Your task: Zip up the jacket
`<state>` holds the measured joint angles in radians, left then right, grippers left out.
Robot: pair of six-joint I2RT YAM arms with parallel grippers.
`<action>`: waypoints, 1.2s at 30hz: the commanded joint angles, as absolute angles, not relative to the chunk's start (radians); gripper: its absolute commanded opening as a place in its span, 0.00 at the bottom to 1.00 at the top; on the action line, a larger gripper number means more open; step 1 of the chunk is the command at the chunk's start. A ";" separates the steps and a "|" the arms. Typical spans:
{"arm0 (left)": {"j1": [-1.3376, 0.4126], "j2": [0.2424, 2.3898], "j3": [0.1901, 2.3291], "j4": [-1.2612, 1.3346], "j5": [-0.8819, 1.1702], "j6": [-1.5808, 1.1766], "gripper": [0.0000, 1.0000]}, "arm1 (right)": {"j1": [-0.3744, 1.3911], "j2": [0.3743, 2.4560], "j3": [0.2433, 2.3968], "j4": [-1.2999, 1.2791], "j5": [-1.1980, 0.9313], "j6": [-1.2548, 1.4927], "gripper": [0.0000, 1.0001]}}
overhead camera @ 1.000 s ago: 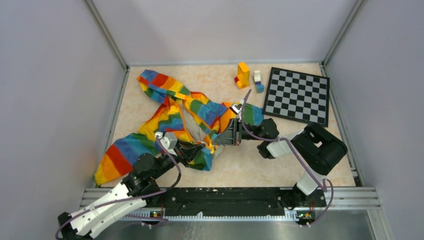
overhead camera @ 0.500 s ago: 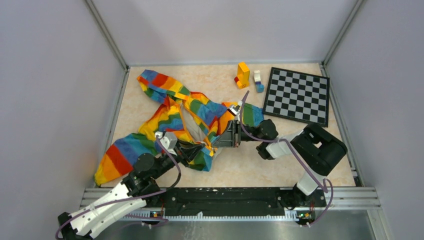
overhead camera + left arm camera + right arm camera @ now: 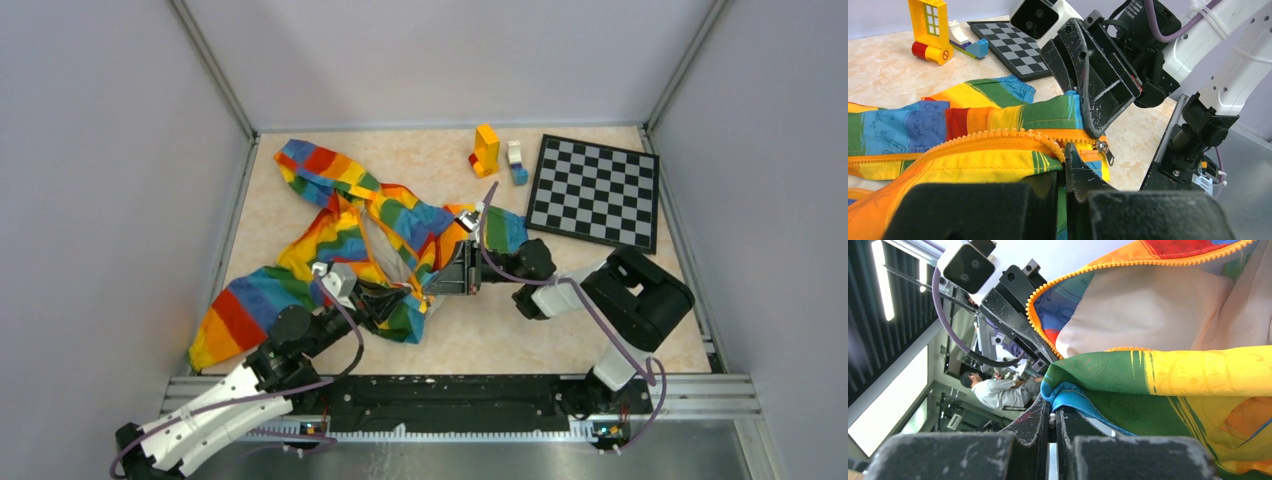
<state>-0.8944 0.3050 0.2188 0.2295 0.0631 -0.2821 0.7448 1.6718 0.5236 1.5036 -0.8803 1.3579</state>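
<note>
The rainbow-striped jacket (image 3: 340,235) lies crumpled and open across the left half of the table. My left gripper (image 3: 385,298) is shut on its lower front edge; in the left wrist view green cloth sits between the jaws of that gripper (image 3: 1066,165), just below the orange zipper teeth (image 3: 998,136). The metal zipper pull (image 3: 1105,151) dangles free beside them. My right gripper (image 3: 437,278) meets the same corner from the right. Its fingers (image 3: 1088,95) grip green cloth at the blue hem. In the right wrist view the right gripper (image 3: 1052,410) is shut, with the jacket's blue hem (image 3: 1068,392) at its tips.
A checkered board (image 3: 595,190) lies at the back right. Toy blocks, a yellow one (image 3: 486,150) and a white-and-blue one (image 3: 516,163), stand behind the jacket. Grey walls enclose the table on three sides.
</note>
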 commanded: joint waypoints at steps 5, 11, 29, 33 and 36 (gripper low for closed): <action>-0.894 0.323 0.240 0.289 0.074 -0.281 0.00 | 0.765 1.674 0.534 1.723 -0.858 1.361 0.00; -0.893 0.318 0.248 0.269 0.048 -0.284 0.00 | 0.766 1.691 0.507 1.717 -0.788 1.417 0.00; -0.893 0.488 0.350 0.091 -0.103 -0.390 0.06 | 0.725 1.522 0.468 1.139 -0.684 1.094 0.00; -0.893 0.580 0.367 0.070 -0.031 -0.446 0.20 | 0.682 1.483 0.444 1.000 -0.683 0.925 0.00; -0.893 0.643 0.388 0.056 0.100 -0.461 0.29 | 0.648 1.471 0.417 1.027 -0.726 0.897 0.00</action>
<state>-0.8940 0.5850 0.3294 0.0792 -0.0383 -0.4065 0.6819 1.5116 0.4446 1.0691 -0.6937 1.0378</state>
